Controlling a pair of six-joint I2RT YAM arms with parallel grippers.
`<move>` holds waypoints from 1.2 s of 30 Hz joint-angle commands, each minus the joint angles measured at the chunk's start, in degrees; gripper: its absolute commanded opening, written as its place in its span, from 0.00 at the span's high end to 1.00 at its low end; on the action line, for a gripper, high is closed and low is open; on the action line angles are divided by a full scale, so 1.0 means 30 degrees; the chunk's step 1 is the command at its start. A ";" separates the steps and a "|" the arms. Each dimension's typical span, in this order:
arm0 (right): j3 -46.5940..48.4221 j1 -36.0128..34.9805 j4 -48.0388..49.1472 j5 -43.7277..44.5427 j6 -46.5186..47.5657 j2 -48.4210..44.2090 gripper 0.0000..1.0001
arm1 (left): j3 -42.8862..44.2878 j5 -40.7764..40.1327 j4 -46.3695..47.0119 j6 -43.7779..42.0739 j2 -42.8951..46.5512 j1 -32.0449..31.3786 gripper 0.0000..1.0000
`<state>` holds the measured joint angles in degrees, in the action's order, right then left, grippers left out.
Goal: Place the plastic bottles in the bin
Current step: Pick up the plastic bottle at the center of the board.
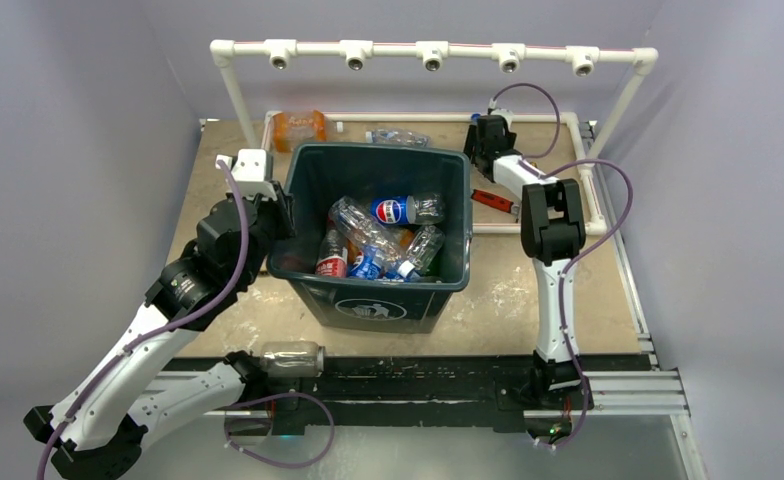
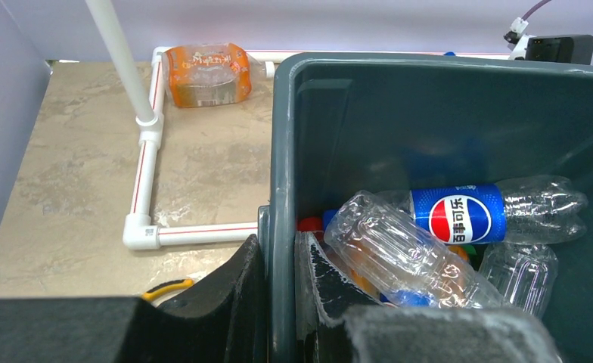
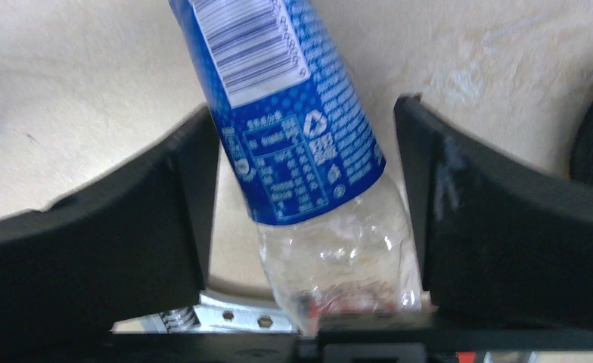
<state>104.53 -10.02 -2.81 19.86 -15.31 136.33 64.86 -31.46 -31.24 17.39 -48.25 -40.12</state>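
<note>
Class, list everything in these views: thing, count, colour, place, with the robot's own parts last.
Table: one, beige.
Bin: one, dark green, table centre.
Bottles in the bin: at least five showing, clear, blue or red labels.
Orange bottle: one, far left.
Far clear bottle: one, behind the bin.
Near clear bottle: one, near edge, left.
Blue-labelled bottle: one, clear, lying between the right jaws.
Red item: one, right of the bin, unidentifiable.
Pipe frame: one, white, overhead and along the far part.
Left arm: one, white and black, jaws clamped on the bin's left wall.
Right arm: one, white and black, jaws open around the blue-labelled bottle.
</note>
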 commanded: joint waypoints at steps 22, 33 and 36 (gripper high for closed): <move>-1.4942 -0.1596 0.3338 -0.2359 -0.2770 -1.6883 0.68 | -0.0006 0.2980 -0.1211 0.1852 -0.0189 -0.0192 1.00; -1.7838 -0.3112 -0.1750 -0.1222 -0.2082 -2.9370 0.70 | 0.0697 0.2043 -0.1984 0.1898 -0.0231 -0.0194 1.00; -1.6740 -0.3102 -0.3040 -0.1044 -0.1768 -3.1008 0.71 | 0.0365 0.2605 -0.1471 0.2421 -0.0336 -0.0192 1.00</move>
<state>50.63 -19.44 -5.45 14.98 -21.82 48.49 66.15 -28.64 -32.25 20.43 -48.53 -40.14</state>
